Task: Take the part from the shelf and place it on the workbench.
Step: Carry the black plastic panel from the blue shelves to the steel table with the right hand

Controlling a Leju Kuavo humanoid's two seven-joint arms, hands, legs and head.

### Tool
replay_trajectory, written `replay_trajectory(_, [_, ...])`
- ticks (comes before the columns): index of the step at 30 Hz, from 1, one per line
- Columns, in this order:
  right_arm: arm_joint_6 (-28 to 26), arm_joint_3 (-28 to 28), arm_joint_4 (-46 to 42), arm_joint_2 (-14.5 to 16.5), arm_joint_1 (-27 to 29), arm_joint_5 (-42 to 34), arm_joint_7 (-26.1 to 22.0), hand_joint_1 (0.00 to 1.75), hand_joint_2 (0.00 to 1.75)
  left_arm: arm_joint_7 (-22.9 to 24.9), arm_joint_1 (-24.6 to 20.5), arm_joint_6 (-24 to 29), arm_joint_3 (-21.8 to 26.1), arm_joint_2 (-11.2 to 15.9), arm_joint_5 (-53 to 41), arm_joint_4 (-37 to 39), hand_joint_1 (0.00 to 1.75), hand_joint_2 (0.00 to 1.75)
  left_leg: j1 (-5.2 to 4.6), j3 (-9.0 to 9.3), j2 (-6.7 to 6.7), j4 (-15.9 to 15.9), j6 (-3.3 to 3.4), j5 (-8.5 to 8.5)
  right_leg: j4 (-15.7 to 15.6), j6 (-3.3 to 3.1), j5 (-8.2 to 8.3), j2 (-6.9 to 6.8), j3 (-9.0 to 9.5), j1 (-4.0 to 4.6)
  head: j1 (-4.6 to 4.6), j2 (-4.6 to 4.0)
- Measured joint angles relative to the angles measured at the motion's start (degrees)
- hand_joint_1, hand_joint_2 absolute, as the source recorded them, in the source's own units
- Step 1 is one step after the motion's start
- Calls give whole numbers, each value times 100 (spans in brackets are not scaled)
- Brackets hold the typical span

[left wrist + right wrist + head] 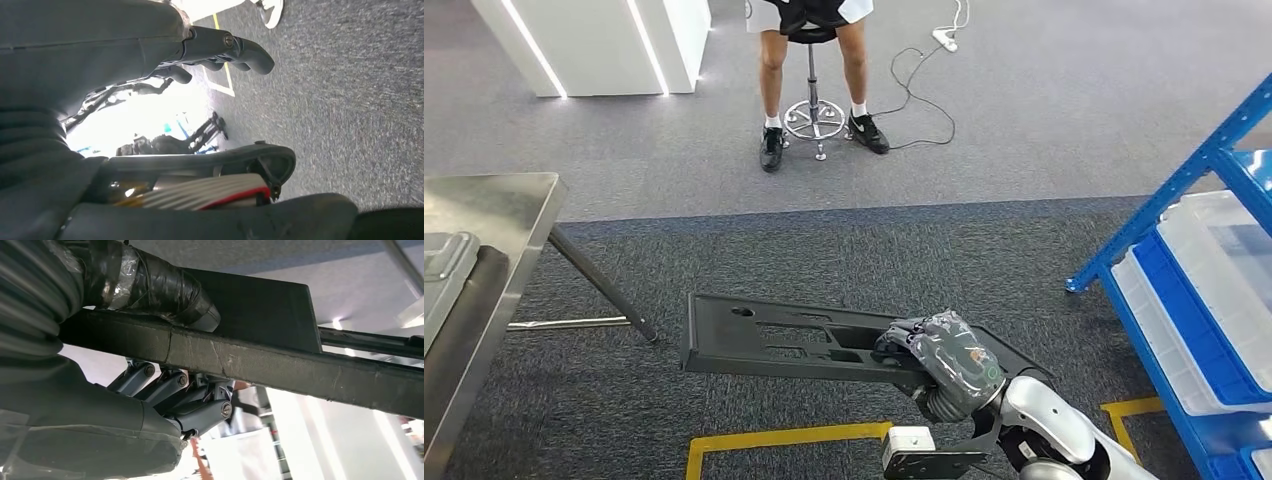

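Carrying was your step: right hand [949,355] gripped the flat black slotted plastic part [774,340]; next, swing left to the steel workbench [494,215]. Left hand [220,47] curled, empty.

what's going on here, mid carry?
Looks like it. The right hand grips a flat black part with cutouts by one end, holding it roughly level above the dark carpet. The steel workbench is off to the left, the blue shelf with clear bins to the right, so the part is off the shelf and not yet on the bench. The left hand hangs with fingers curled, holding nothing. A person sits on a stool beyond.
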Motion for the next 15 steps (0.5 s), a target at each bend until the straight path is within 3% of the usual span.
replay_trajectory(2, [64, -77, -48, -73, -89, -99, -5, 175, 175, -46, 1, -8, 0, 13, -20, 0, 0, 175, -3, -7, -160, 60, -30, -33, -754, -13, 423, 214, 301, -21, 1, 0])
replay_trajectory(4, [101, -147, -104, -157, -148, -174, -8, 175, 175, -86, -7, -6, 1, 36, -20, 1, 0, 175, -2, -51, -299, 107, -81, -51, -1160, -34, 549, 407, 467, -29, -1, 0])
replay_trajectory(6, [122, -199, -148, -221, -197, -229, -13, 175, 175, -104, 8, -1, 1, 54, -20, 2, 0, 175, 13, -104, -436, 104, -150, -38, -1205, -79, 533, 350, 487, -17, -1, 0])
replay_trajectory(7, [128, -219, -164, -234, -233, -249, -17, 175, 175, -113, 21, 4, 1, 60, -20, 3, 0, 175, 20, -120, -421, 119, -179, -46, -1230, -112, 544, 280, 500, -19, -1, 0])
replay_trajectory(9, [138, -251, -199, -243, -304, -269, -32, 175, 175, -127, 29, 16, 1, 71, -20, 7, 0, 175, 11, -255, -123, 391, -230, -222, -1293, -194, 566, 128, 540, -28, -4, 0])
replay_trajectory(11, [147, -264, -227, -250, -334, -274, -46, 175, 175, -138, 14, 23, 1, 75, -20, 9, 0, 175, 21, -589, 236, 1068, -269, -580, -1318, -250, 559, -38, 567, -4, -7, 0])
replay_trajectory(12, [151, -266, -234, -254, -339, -276, -49, 175, 175, -142, 7, 25, 1, 75, -20, 9, 0, 175, 36, -782, 301, 1435, -288, -725, -1318, -259, 547, -131, 572, 9, -6, 0])
replay_trajectory(13, [154, -267, -236, -256, -341, -277, -49, 175, 175, -143, 3, 26, 1, 75, -20, 9, 0, 175, 49, -910, 326, 1671, -301, -780, -1317, -262, 534, -220, 579, 16, -7, 0])
replay_trajectory(14, [157, -267, -238, -256, -343, -277, -49, 175, 175, -143, 4, 27, 1, 75, -20, 9, 0, 175, 59, -933, 342, 1702, -309, -725, -1316, -258, 520, -309, 591, 21, -7, 0])
replay_trajectory(15, [157, -267, -241, -256, -347, -277, -49, 175, 175, -143, 9, 27, 1, 75, -20, 9, 0, 175, 65, -833, 368, 1499, -310, -569, -1315, -248, 502, -389, 611, 21, -7, 0])
